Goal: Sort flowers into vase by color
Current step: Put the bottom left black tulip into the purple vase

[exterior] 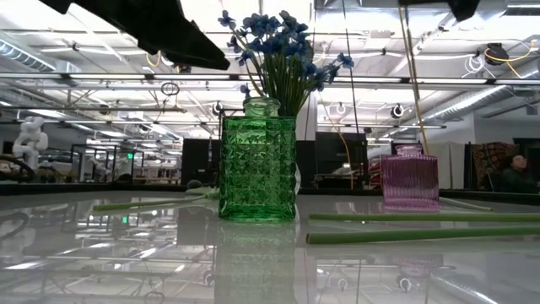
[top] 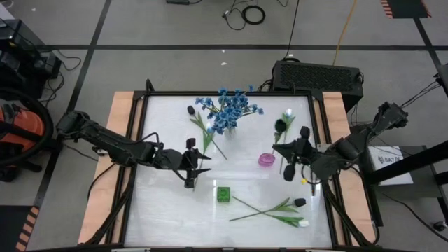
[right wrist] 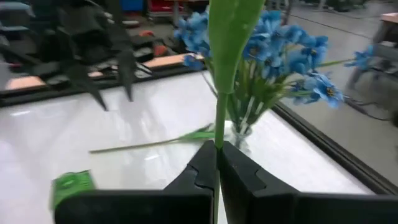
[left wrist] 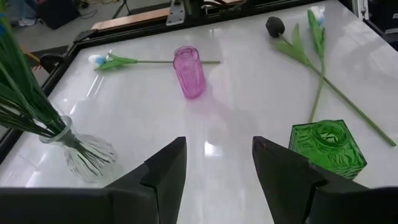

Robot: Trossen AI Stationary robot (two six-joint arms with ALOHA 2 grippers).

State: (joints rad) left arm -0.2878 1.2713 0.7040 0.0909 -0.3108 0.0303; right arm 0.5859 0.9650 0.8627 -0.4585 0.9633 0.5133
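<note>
Right pincer (right wrist: 217, 163) pinches a green flower stem (right wrist: 220, 121) upright between its closed fingers; left pincer (left wrist: 217, 168) gapes empty.

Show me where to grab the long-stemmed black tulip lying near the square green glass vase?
Pinch the black tulip's bare stem end, away from bud and leaves, clear of the white tulip crossing it. Come straight down, fingers across the stem, because it lies flat.

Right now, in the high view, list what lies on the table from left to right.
Left gripper → green vase → blue flowers → pink vase → right gripper, shut on a flower stem.
</note>
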